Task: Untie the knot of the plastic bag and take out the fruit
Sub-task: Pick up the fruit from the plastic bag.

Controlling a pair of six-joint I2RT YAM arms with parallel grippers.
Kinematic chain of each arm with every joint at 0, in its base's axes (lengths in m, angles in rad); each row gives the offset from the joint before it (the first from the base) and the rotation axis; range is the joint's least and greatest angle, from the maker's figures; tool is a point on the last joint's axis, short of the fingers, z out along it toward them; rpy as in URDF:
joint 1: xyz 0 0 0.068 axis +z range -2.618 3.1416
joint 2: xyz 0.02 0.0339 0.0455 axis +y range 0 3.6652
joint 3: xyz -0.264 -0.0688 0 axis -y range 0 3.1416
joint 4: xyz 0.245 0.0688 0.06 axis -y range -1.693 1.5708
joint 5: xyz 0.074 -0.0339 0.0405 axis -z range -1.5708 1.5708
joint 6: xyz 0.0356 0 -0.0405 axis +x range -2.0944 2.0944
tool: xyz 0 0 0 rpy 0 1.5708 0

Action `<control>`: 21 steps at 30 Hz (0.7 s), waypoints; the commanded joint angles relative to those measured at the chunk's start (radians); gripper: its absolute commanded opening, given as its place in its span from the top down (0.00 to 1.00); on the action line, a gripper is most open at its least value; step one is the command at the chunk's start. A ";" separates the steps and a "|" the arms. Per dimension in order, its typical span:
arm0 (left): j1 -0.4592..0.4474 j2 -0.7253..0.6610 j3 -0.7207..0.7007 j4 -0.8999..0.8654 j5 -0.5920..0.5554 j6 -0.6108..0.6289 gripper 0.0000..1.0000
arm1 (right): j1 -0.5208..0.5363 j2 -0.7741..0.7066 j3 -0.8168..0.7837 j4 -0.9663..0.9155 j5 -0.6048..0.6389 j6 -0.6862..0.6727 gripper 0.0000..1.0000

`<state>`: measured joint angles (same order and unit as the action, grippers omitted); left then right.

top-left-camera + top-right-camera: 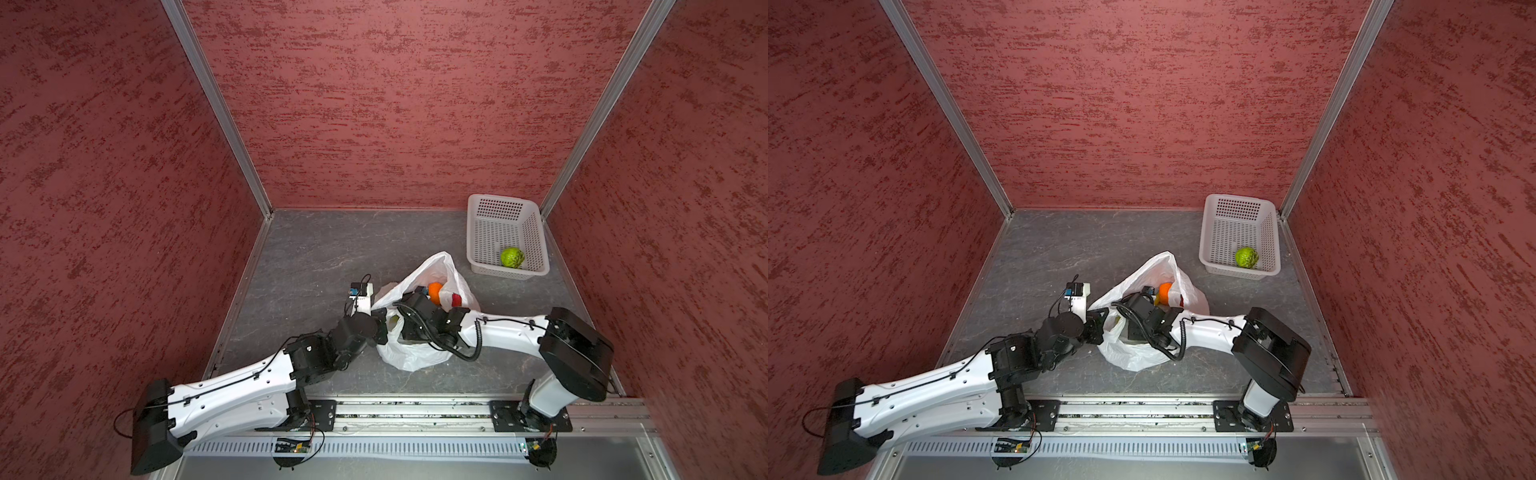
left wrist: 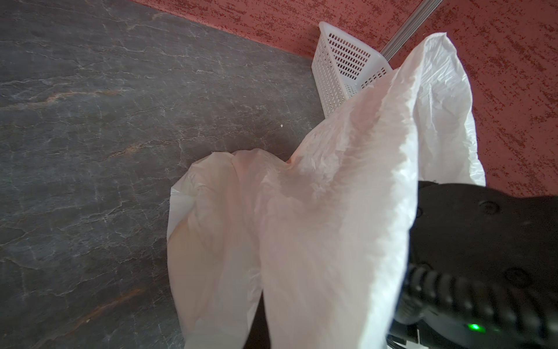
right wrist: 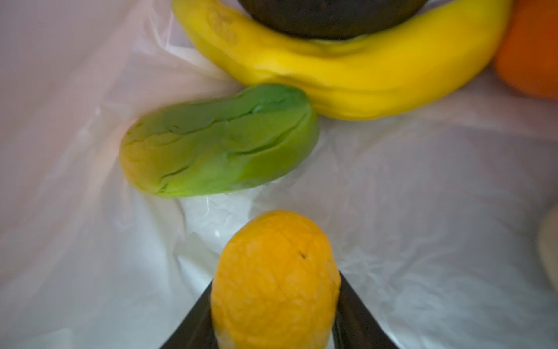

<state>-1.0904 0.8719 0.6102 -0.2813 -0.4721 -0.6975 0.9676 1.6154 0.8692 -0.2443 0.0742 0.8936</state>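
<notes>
White plastic bag (image 1: pixel 409 357) sits on the bench (image 1: pixel 316 257), mouth open. Left claw (image 1: pixel 381 328) pinched shut on its near-left rim. Right claw (image 3: pixel 276 279) inside, fingers clamped on both sides of a lemon (image 3: pixel 271 247). Mango (image 3: pixel 217 142), banana (image 3: pixel 347 75), orange (image 1: pixel 435 291) lie further in. Basket (image 1: pixel 482 232) at far right holds one bumpy green fruit (image 1: pixel 512 257).

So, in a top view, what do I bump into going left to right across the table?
left gripper → plastic bag → white basket
</notes>
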 commanded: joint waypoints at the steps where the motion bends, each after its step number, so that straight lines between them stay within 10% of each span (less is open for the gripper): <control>1: -0.006 0.007 -0.011 0.027 0.006 0.019 1.00 | -0.007 -0.056 -0.020 -0.017 0.038 0.016 0.53; 21: -0.016 0.036 0.021 0.029 -0.030 0.016 1.00 | 0.004 -0.265 -0.046 -0.074 -0.041 -0.029 0.57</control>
<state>-1.1061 0.8986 0.6098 -0.2680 -0.4797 -0.6979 0.9646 1.3911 0.8364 -0.2893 0.0616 0.8764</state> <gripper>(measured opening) 0.044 0.505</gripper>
